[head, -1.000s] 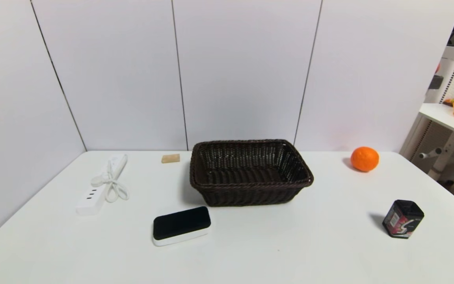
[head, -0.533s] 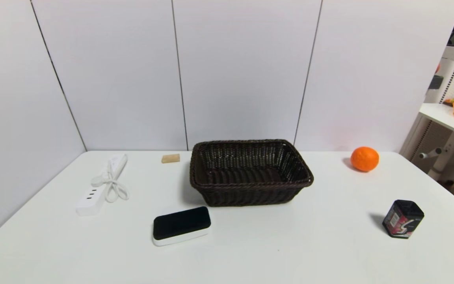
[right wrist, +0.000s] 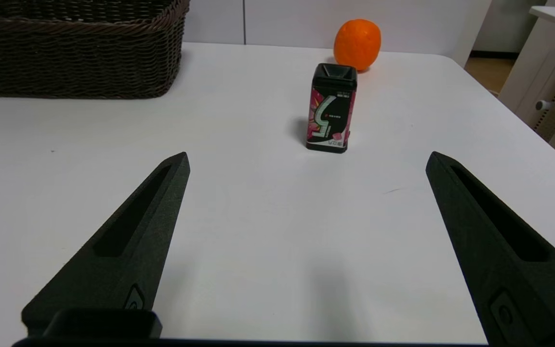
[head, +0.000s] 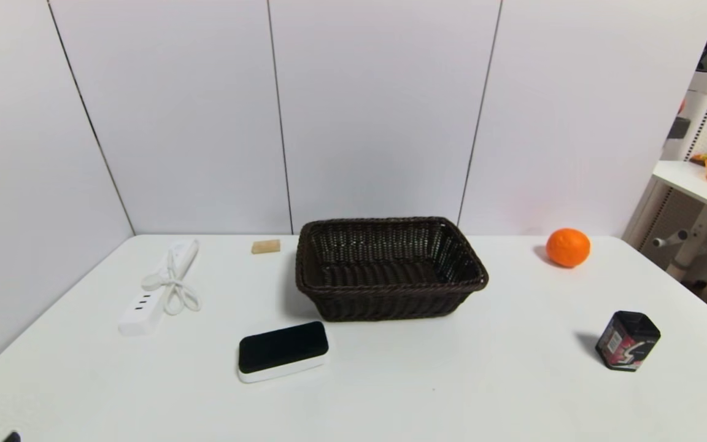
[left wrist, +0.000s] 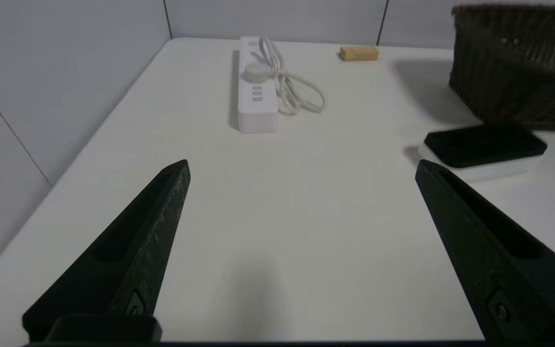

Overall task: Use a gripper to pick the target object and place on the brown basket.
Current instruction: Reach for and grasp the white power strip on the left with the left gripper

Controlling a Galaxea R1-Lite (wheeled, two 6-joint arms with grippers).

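Observation:
The white power strip with its bundled cord lies at the table's left, also in the left wrist view. The brown wicker basket stands mid-table and is empty; it also shows in the left wrist view and the right wrist view. My left gripper is open and empty over the near left of the table, well short of the strip; only a black tip shows in the head view. My right gripper is open and empty over the near right of the table.
A black-topped white block lies in front of the basket. A small tan block sits at the back. An orange and a black printed box stand on the right. Walls close the left and back.
A black tip of my left gripper has come into the head view at the bottom left corner. Nothing on the table has moved.

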